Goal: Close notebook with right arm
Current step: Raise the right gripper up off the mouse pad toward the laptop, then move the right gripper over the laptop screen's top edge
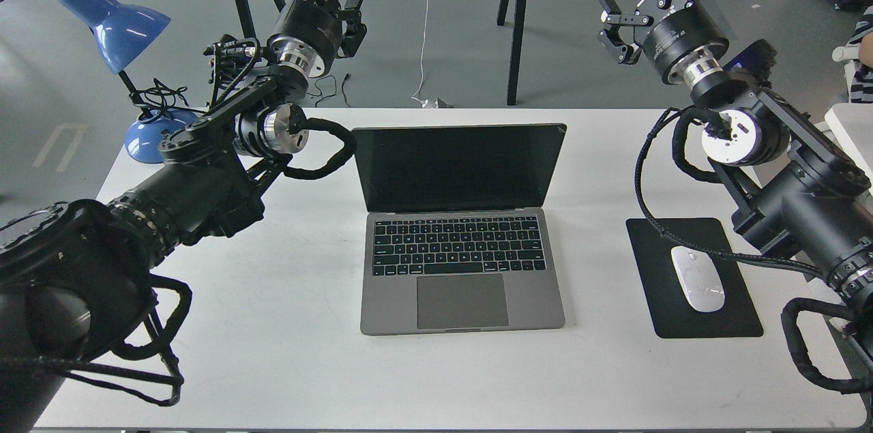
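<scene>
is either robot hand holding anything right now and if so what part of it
Nothing is held. The right hand is open and raised beyond the table's far edge; the left hand grips nothing. The notebook sits open, untouched.

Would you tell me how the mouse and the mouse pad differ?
The mouse is white, rounded and small; the mouse pad is black, flat, rectangular and larger. The mouse lies on the pad, while the pad lies on the table. Both sit right of the notebook.

Two black jointed arms are seen, the left arm (pixel 204 174) and the right arm (pixel 784 167), each ringed with silver joint bands. Looped, braided black cables are carried alongside both. A small blue part is fitted near the right wrist.
</scene>
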Motion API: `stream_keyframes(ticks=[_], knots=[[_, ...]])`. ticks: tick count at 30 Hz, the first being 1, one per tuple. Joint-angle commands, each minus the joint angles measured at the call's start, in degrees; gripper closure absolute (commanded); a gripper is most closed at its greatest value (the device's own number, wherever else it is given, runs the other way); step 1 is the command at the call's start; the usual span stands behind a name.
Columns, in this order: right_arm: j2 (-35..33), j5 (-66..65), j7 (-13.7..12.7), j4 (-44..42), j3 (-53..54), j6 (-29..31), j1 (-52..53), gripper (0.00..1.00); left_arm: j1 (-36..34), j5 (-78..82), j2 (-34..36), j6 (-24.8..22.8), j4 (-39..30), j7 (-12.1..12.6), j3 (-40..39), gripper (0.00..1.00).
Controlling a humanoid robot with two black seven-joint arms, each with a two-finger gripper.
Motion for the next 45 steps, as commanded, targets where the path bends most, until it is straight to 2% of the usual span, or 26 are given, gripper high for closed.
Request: stream_keyframes(ticks=[1,6,10,16,22,26,37,40,45], knots=[[0.2,0.0,0.0,0.1,-0.1,0.0,0.1,0.0,0.0,0.0,-0.1,0.4,0.0,0.0,0.1,0.0],[0.6,-0.1,-0.1,-0.1,-0.3,-0.3,0.3,0.0,0.0,0.2,-0.4,0.4,0.0,0.0,0.1,0.0],[3.8,-1.1,-0.3,-0.9,-4.2,-1.0,3.3,0.0,0.0,0.1,-0.4,0.2,0.0,0.0,0.1,0.0],[6.2,-1.1,-0.6,-4.5,-20.2,-5.5,12.0,0.0,0.0,0.1,-0.3,0.0,0.0,0.0,0.1,0.0],[6.6,-1.4,-2.3,-4.9,-33.5,-8.9,17.8,0.0,0.0,0.1,-0.2,0.0,0.0,0.0,0.1,0.0],[9.0,-5.2,-2.2,-7.3,-43.6,-12.6,20.4,0.0,0.0,0.1,-0.2,0.0,0.0,0.0,0.1,0.0],[14.9,-11.2,-2.5,-15.1,-45.9,-14.1,20.6,0.0,0.0,0.1,-0.2,0.0,0.0,0.0,0.1,0.0],[14.9,-11.1,-2.4,-18.4,-47.4,-14.1,20.3,0.0,0.0,0.1,-0.2,0.0,0.0,0.0,0.1,0.0],[14.9,-11.2,-2.4,-18.8,-47.9,-14.1,19.5,0.0,0.0,0.2,-0.2,0.0,0.0,0.0,0.1,0.0]])
